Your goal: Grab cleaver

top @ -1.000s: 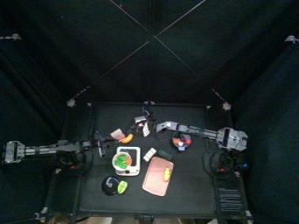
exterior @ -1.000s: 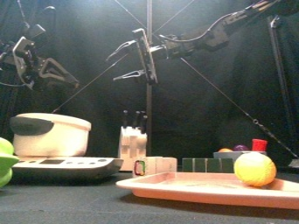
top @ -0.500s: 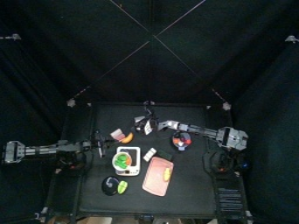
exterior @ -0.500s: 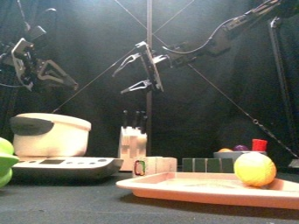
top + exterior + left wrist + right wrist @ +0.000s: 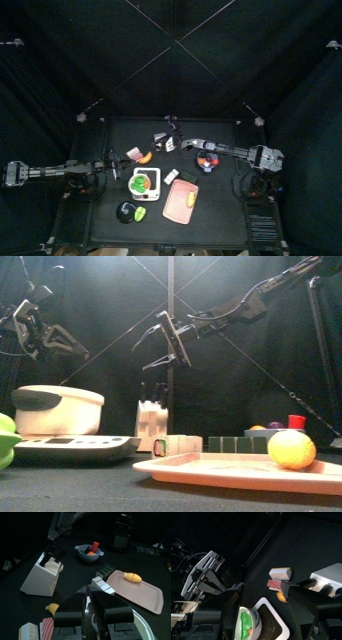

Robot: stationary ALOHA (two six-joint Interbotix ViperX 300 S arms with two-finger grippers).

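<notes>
At the left, the left gripper (image 5: 90, 592) hangs in the air well away from the work. In its own wrist view the 2 jaws stand close together with only a thin slit between them and nothing held. It looks to be resting.

Nearer the middle stands the white knife block (image 5: 151, 416), upright on the table, with dark handles sticking out of its top. No whitish blade lies loose on the table in any view, so the cleaver (image 5: 59, 556) is most likely 1 of those handles, its blade hidden in a slot. I cannot tell which handle it is.

Above the block, the right gripper (image 5: 140, 357) has reached in from the right across the table. Its 2 jaws are spread wide and hold nothing. It is clearly apart from the handles, tilted with the tips pointing down and to the left.

Further right are the blue bowl (image 5: 90, 553) and the pink board (image 5: 137, 589) with a lemon (image 5: 132, 576) on it, none of them part of the job.

The step in hand appears to be the approach, with the grasp not yet made. The next move calls for lowering the open jaws so they straddle the right handle, squaring them to it, closing firmly, and then drawing straight up along the slot so the light block is not tipped or dragged.
</notes>
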